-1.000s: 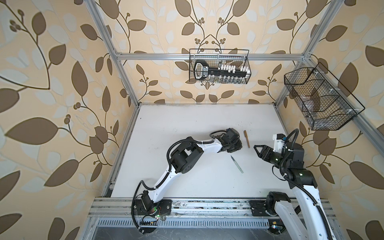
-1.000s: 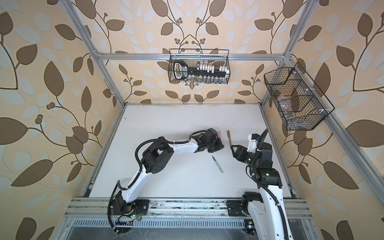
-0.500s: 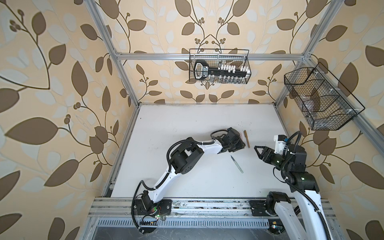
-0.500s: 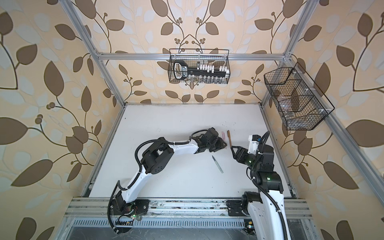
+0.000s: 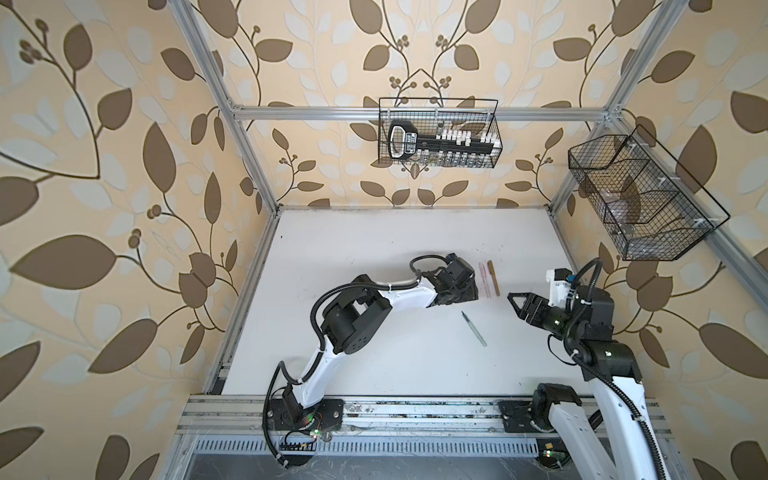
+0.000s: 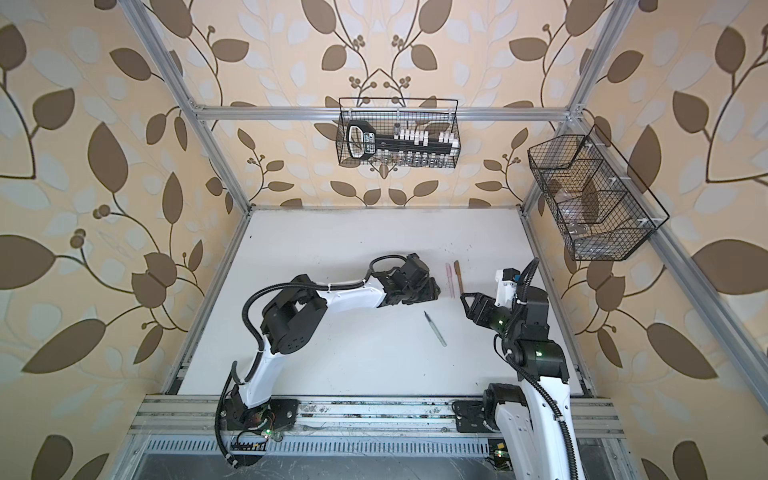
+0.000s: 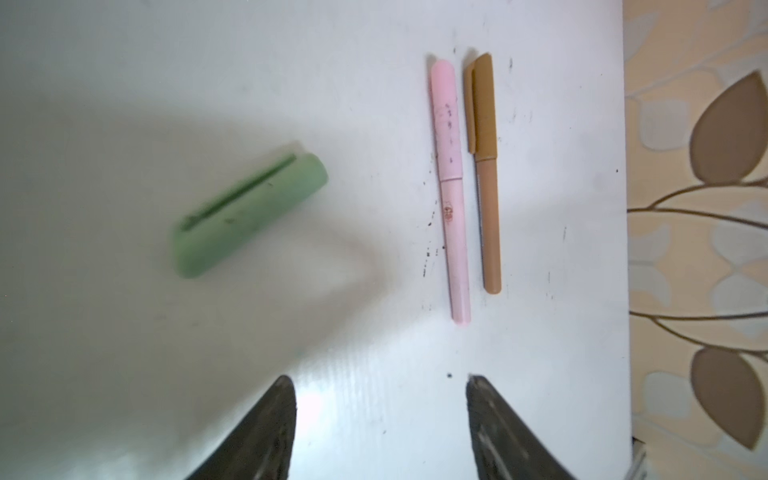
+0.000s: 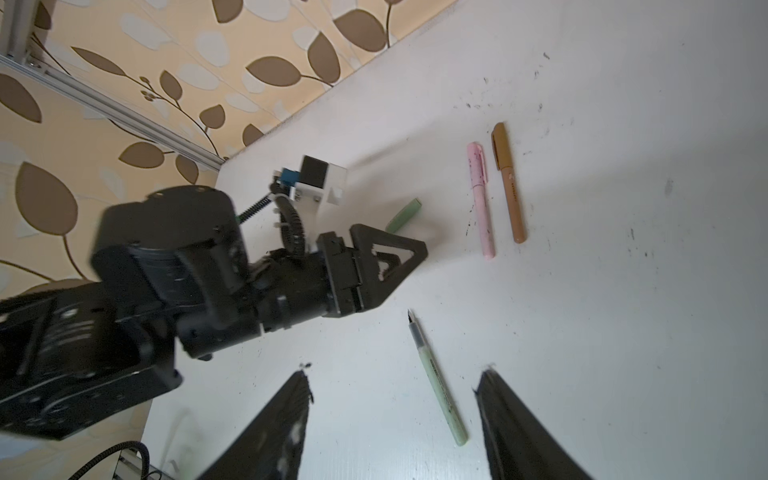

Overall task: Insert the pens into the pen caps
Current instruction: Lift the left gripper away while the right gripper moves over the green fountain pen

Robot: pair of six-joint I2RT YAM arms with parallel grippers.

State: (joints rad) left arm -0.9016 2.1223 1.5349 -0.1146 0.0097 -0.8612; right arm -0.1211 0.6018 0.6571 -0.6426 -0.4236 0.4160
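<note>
The pale green pen (image 5: 473, 328) (image 6: 435, 328) (image 8: 436, 378) lies uncapped on the white table, dark tip towards the back. Its green cap (image 7: 249, 212) (image 8: 404, 215) lies loose beside my left gripper (image 5: 471, 293) (image 6: 434, 291) (image 7: 376, 378), which is open and empty; both top views hide the cap. The pink pen (image 5: 483, 278) (image 7: 451, 191) and the brown pen (image 5: 493, 277) (image 7: 484, 174) lie side by side with caps on, just right of the left gripper. My right gripper (image 5: 513, 299) (image 6: 465, 301) (image 8: 395, 374) hangs open and empty, to the right of the green pen.
A wire basket (image 5: 438, 133) holding a black tool hangs on the back wall. Another wire basket (image 5: 640, 199) hangs on the right wall. Aluminium frame posts (image 5: 561, 199) edge the table (image 5: 374, 249), and the arm bases stand on the front rail (image 5: 415, 409).
My left gripper has gone from shut to open. In the top views the pink pen now shows beside the brown one. The right gripper has barely moved.
</note>
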